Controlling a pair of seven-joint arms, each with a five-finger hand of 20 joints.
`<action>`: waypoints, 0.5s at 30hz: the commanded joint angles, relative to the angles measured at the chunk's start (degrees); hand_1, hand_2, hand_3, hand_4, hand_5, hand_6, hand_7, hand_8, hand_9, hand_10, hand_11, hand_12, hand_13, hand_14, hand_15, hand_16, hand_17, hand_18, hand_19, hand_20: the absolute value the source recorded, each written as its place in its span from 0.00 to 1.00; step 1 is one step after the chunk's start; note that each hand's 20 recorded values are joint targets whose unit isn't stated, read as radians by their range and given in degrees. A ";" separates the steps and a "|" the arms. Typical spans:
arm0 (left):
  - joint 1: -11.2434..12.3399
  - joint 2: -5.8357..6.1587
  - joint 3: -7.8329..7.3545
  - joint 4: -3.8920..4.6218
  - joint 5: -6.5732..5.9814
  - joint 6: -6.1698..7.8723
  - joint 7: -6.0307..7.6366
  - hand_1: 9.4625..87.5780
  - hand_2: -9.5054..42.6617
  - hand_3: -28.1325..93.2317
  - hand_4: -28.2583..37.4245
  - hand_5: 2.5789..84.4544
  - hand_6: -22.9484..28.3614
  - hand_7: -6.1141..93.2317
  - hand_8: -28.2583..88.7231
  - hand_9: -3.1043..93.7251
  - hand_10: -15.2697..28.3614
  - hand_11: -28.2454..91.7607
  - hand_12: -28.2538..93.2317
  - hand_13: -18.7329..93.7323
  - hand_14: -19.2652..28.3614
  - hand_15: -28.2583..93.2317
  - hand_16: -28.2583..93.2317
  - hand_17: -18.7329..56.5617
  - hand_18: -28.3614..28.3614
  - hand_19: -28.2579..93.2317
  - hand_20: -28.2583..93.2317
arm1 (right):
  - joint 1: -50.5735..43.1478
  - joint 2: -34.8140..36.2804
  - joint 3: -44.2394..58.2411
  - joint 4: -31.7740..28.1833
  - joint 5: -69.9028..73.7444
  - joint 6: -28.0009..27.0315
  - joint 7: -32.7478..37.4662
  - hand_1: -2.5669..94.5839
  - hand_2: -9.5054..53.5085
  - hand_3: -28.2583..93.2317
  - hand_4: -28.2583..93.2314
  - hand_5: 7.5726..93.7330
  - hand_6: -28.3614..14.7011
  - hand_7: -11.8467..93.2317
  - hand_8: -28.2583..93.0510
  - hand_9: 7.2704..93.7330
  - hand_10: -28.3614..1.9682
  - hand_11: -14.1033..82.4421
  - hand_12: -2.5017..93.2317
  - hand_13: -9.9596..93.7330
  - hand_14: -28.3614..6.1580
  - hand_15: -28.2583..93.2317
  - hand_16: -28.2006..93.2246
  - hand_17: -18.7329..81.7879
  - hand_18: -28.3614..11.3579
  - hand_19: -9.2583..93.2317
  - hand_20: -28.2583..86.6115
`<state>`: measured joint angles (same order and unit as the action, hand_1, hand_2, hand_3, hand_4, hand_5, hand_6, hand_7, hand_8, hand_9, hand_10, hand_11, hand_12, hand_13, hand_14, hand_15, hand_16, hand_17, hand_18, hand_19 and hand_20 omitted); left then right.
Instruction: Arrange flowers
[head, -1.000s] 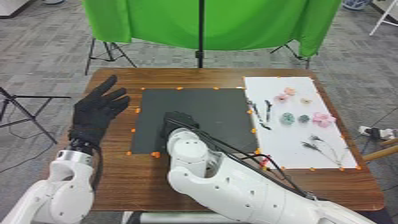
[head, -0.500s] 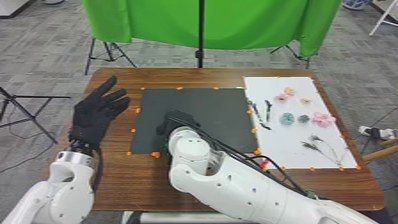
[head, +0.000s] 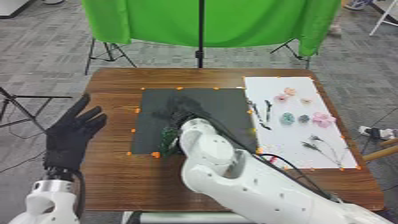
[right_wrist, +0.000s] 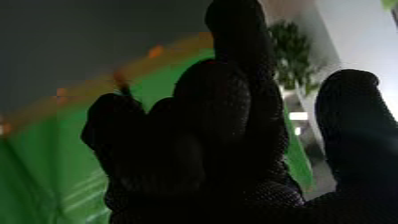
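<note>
Two blue-green flowers (head: 287, 118) sat side by side on the white sheet (head: 265, 85), near a large pink flower (head: 322, 119). Farther back on it lay an orange flower (head: 290, 91), a small pink flower (head: 281, 98) and a pale flower (head: 306, 101). Dark twigs (head: 258, 114) lay along the sheet's left side, and thin sprigs (head: 320, 145) spread over its near half. What looked like a pot (head: 357, 4), blue and white, was on the floor at the far right; its contents I could not tell.

Sheet and black mat (head: 233, 105) lay side by side on the brown table (head: 115, 180), orange bits (head: 155, 154) along their edges. Beyond the table hung a green cloth (head: 160, 25), a dark pole (head: 201, 56) in front of it, over grey floor (head: 53, 60). A black stand (head: 27, 110) stood to the left.

The right hand (head: 182, 107) was over the mat; how open it was, or whether it held anything, I could not tell. Dark green leaves (head: 168, 135) showed just beside the right arm (head: 209, 150), which hid part of the mat. The left hand (head: 75, 130) was at the table's left side, fingers loosely spread and empty. In the right wrist view, a leafy plant (right_wrist: 291, 50) showed past the glove.
</note>
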<state>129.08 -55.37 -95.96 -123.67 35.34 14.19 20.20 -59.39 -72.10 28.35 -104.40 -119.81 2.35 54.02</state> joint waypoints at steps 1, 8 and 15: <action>2.74 -1.71 -0.38 -0.11 -0.64 0.53 1.53 0.14 0.31 0.88 0.00 0.40 0.57 0.13 0.18 0.36 0.79 0.42 0.32 0.34 0.97 0.67 0.15 0.14 1.00 0.71 0.21 | -9.74 18.81 13.60 -12.92 -2.32 9.35 3.38 0.25 0.28 0.78 0.04 0.91 0.54 0.31 0.14 0.88 0.38 0.70 0.28 0.87 0.46 0.88 0.42 0.65 0.03 1.00 0.67; 4.37 -2.25 -0.44 -0.47 -0.61 0.53 2.65 0.14 0.31 0.88 0.00 0.40 0.57 0.13 0.18 0.36 0.80 0.42 0.32 0.34 0.97 0.67 0.15 0.14 1.00 0.71 0.22 | -26.82 29.91 30.26 -18.78 -6.29 12.31 8.32 0.29 0.25 0.80 0.05 0.82 0.52 0.30 0.14 0.81 0.34 0.67 0.25 0.80 0.42 0.87 0.39 0.58 0.04 1.00 0.58; 4.66 -1.20 0.44 -0.33 -1.38 0.93 5.10 0.14 0.31 0.88 0.00 0.41 0.58 0.13 0.18 0.36 0.80 0.42 0.32 0.34 0.98 0.67 0.15 0.14 1.00 0.71 0.22 | -39.26 33.80 43.34 -17.82 -7.08 11.40 13.22 0.31 0.19 0.84 0.04 0.71 0.50 0.29 0.13 0.70 0.28 0.66 0.23 0.71 0.36 0.86 0.36 0.49 0.05 0.98 0.48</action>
<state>132.62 -56.96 -96.30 -124.00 34.83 14.36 23.46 -85.18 -43.98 61.78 -124.39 -126.45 14.23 62.79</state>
